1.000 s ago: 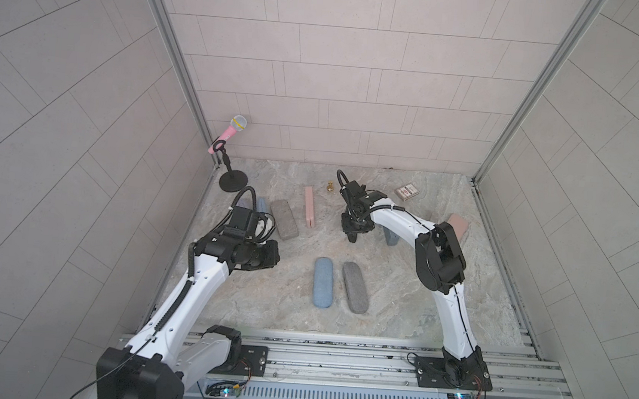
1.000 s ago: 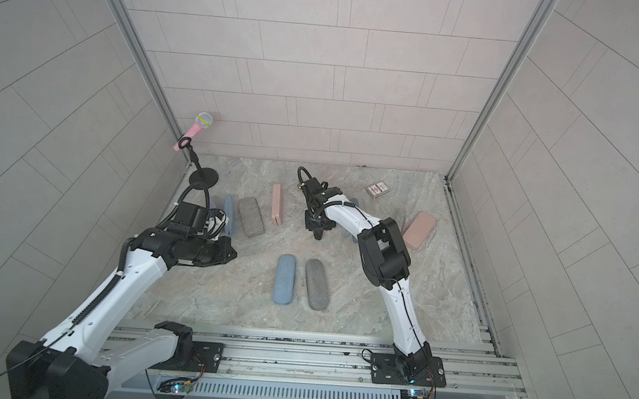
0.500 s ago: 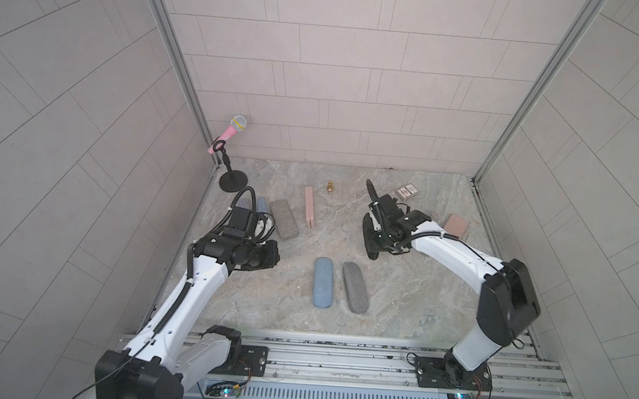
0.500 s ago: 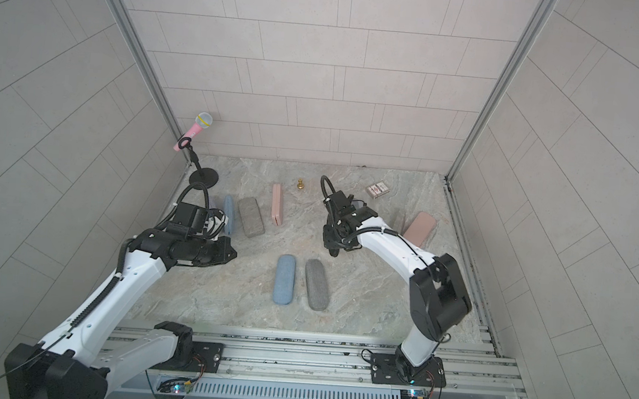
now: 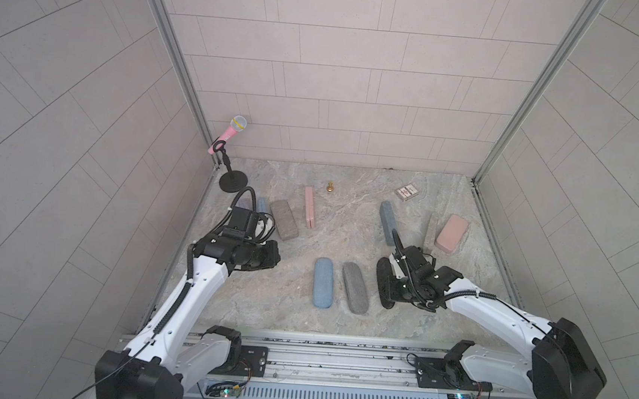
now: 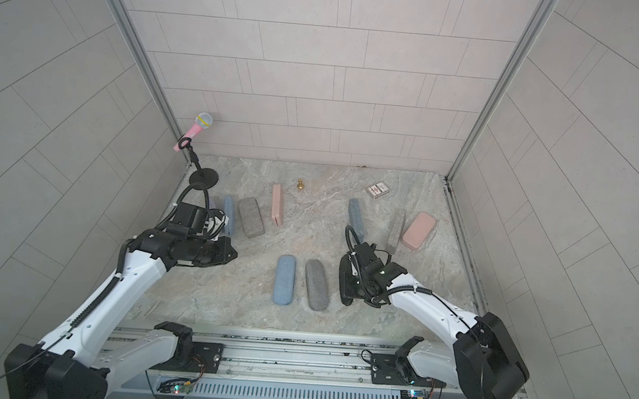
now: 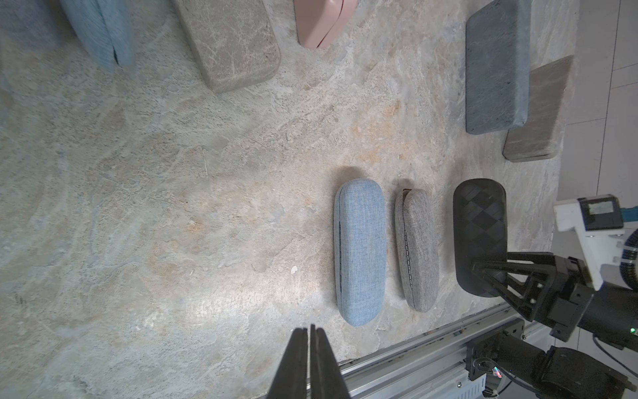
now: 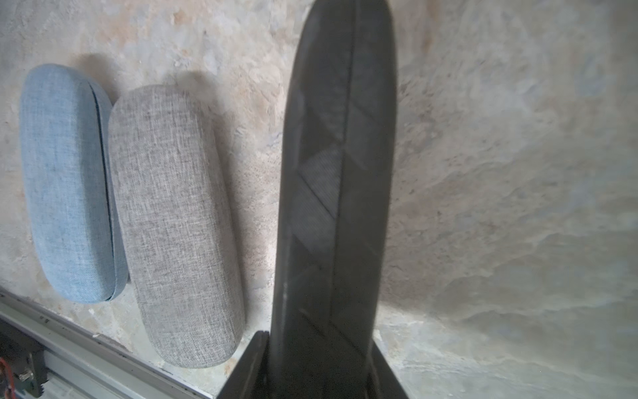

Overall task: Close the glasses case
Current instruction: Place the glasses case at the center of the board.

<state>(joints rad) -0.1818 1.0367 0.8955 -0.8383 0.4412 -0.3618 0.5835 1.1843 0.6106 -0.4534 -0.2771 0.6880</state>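
A black quilted glasses case (image 5: 383, 281) (image 6: 346, 278) is held long edge down just above the front right of the table. My right gripper (image 8: 317, 349) is shut on its near end, a finger (image 7: 483, 267) on each broad side. In the right wrist view the case (image 8: 335, 172) shows its seam with no gap. It is just right of a grey fabric case (image 5: 355, 288) and a light blue one (image 5: 322, 282), both lying flat. My left gripper (image 7: 309, 331) (image 5: 272, 259) hovers at the left, shut and empty.
Other cases lie at the back: blue (image 5: 263, 205), grey-brown (image 5: 284, 219), pink (image 5: 309, 212), blue-grey (image 5: 387, 221), grey (image 5: 431, 228), pink (image 5: 451, 234). A card box (image 5: 408, 192), a gold pawn (image 5: 329, 187) and a microphone stand (image 5: 233, 182) stand further back. The metal rail (image 5: 336, 359) runs along the front.
My right arm has swung from the back middle to the front right, carrying the black case down beside the grey one. The left arm has stayed put.
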